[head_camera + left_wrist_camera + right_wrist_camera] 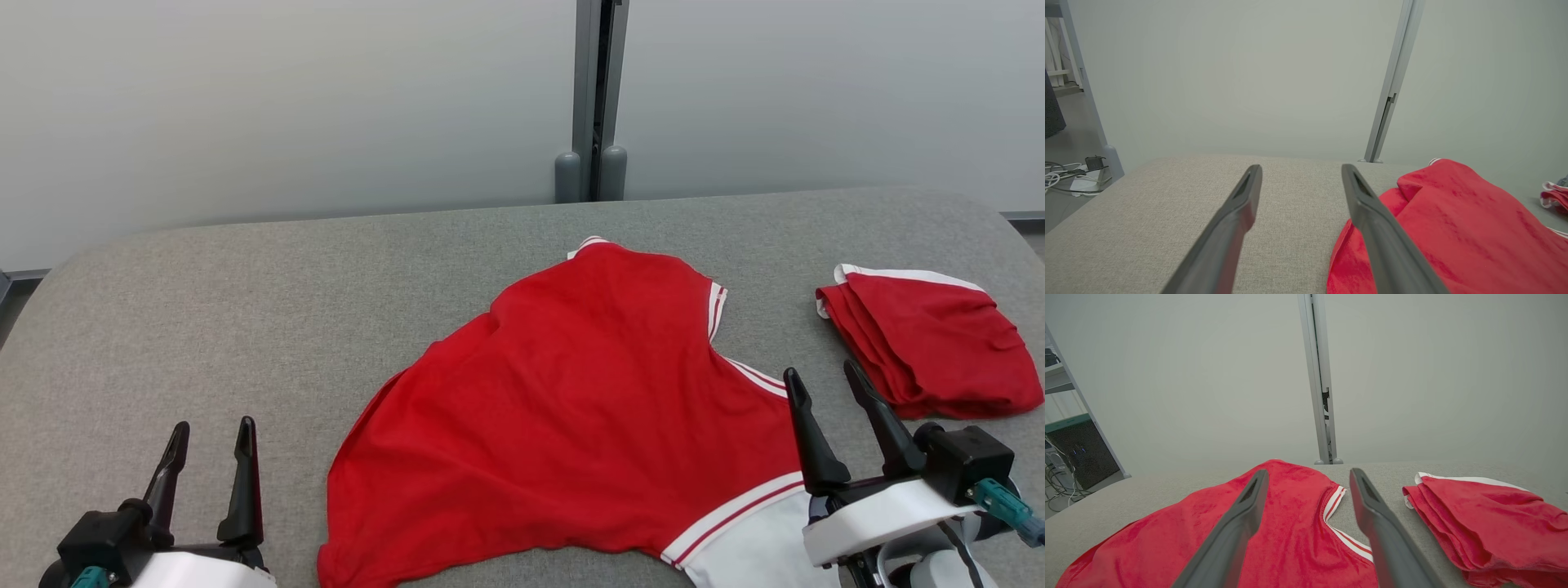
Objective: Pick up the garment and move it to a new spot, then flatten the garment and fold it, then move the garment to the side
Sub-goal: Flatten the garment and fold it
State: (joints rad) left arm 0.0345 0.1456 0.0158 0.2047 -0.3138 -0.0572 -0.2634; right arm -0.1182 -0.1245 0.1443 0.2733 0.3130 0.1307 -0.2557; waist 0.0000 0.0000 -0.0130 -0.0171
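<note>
Grey tabletop [245, 286] beneath central red garment [571, 392]; left tool [212, 426], right tool [820, 370] agape, empty; left wrist view: cables [1061, 179], perhaps charger [1095, 162].

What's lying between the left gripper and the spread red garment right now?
That stretch is bare grey tabletop between the open left gripper and the garment, as seen in the head view.

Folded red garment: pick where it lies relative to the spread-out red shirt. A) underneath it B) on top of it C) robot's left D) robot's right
D: in the head view the folded red garment lies right of the spread-out red shirt, apart from it.
</note>
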